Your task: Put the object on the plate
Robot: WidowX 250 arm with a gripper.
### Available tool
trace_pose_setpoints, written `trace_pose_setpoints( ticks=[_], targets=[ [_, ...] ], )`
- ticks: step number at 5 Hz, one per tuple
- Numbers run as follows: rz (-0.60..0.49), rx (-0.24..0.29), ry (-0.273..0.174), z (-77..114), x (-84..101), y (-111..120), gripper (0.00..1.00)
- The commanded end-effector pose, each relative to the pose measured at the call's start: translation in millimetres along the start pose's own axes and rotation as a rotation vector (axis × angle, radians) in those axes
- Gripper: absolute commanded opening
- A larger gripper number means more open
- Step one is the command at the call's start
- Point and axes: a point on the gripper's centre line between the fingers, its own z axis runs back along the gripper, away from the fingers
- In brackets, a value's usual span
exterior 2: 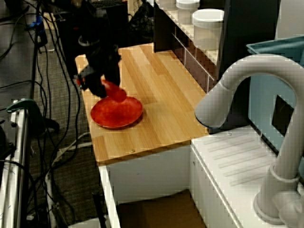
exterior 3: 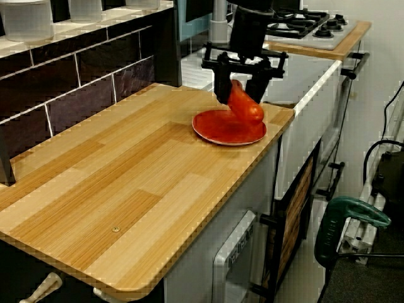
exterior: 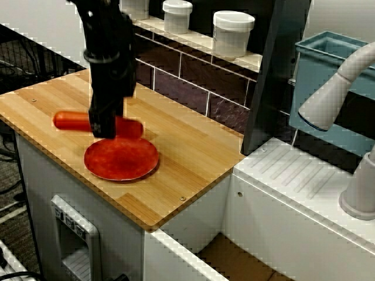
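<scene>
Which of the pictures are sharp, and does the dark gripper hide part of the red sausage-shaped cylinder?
View from the jar side: gripper and sausage blurred; the black gripper covers the middle of the red-orange sausage-shaped cylinder above the round red-orange plate. View from the faucet: dim, gripper nearly silhouetted. View along the counter: clearest.

Red-orange object [exterior: 73, 121] above plate [exterior: 123, 161]

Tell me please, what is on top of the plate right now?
Nothing rests flat on the plate. The gripper holds the sausage over its rim; whether its tip touches the plate is hidden.
</scene>
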Motion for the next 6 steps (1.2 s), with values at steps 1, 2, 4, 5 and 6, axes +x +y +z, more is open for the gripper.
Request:
trace_pose_setpoints(
  ticks=[1, 2, 4, 5, 6],
  targets=[
    [-0.007, 0.025, 0.011, -6.7, 0.6, -2.0, 0.00],
    [0.006, 0.013, 0.014, -9.3, 2.1, 3.7, 0.00],
    [0.022, 0.003, 0.014, -11.3, 6.6, 9.7, 0.00],
    [0.023, 0.012, 0.028, -15.6, 7.4, 10.6, 1.00],
    [0.028, 0.012, 0.033, -19.4, 7.8, 12.6, 1.00]
  ],
)
